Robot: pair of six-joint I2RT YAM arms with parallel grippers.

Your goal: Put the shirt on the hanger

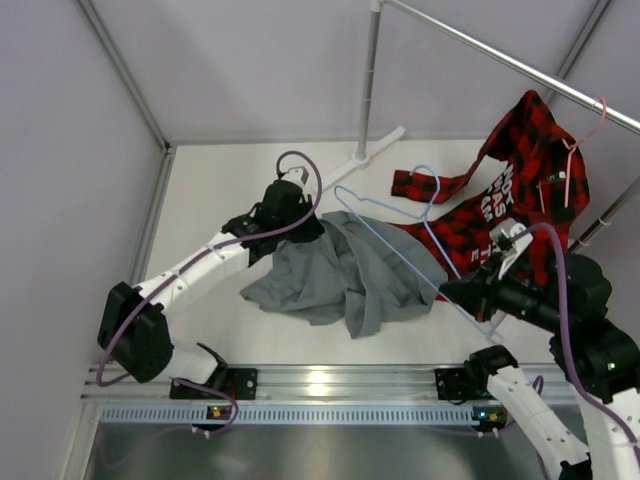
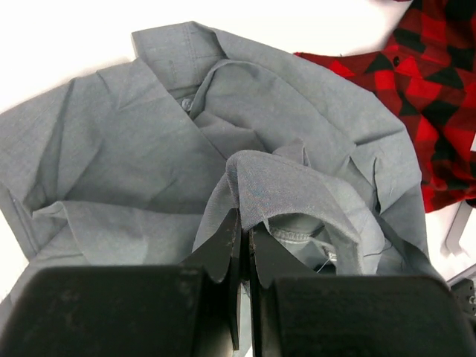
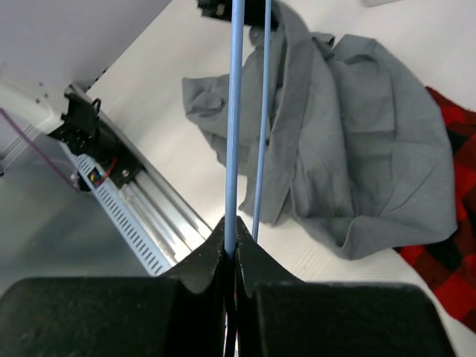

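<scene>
The left gripper (image 2: 244,223) is seen clamped on a raised fold of the grey shirt (image 2: 134,149), heaped at the middle of the white table (image 1: 215,175). The light-blue hanger (image 3: 235,111) is pinched at its near-right end by the right gripper (image 3: 230,236) and stretched across the shirt, with a plaid shirt (image 1: 525,180) lying at the far right.

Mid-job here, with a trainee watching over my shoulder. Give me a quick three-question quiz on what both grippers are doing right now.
1. True or false: the right gripper is shut on the light-blue hanger.
2. The left gripper pinches: A) a pink hanger; B) the grey shirt; C) the plaid shirt.
3. Fill in: the grey shirt lies crumpled on the white ____.
Key: 1 true; 2 B; 3 table.
</scene>
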